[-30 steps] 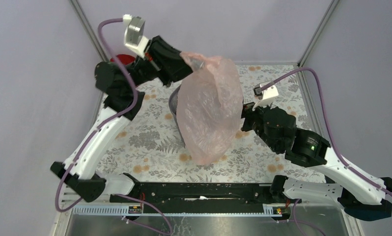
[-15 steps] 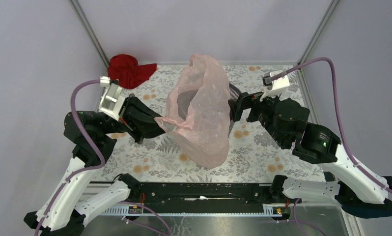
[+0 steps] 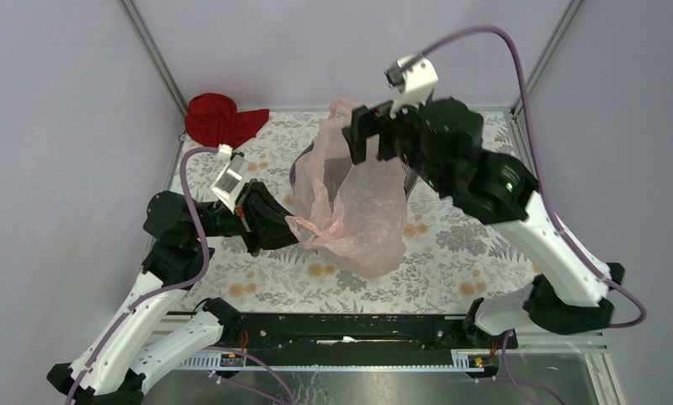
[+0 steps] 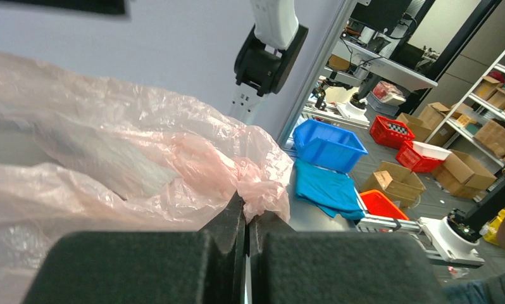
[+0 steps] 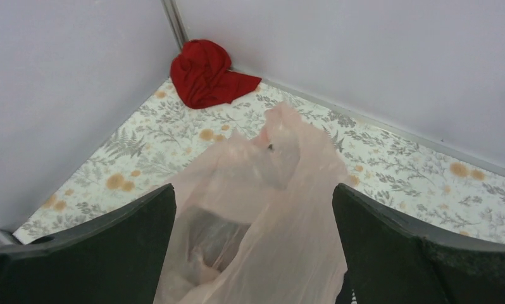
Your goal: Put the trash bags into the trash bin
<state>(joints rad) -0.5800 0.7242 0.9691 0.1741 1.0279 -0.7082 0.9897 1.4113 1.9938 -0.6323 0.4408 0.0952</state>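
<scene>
floral tabletop [image 3: 461, 246]; pink bag [image 3: 363, 221] over mesh bin [image 3: 300, 175], left claw [image 4: 246, 218] tight on bag, right claw [image 5: 251, 191] agape

The bag [image 3: 363, 215] covers most of the bin [image 3: 301, 171], so only dark slivers of rim show at the bag's left and right sides. Through the bag, the bin's inside is just a dim patch. The left gripper [image 3: 284, 226] has its fingertips lost in the bag's fold.
</scene>
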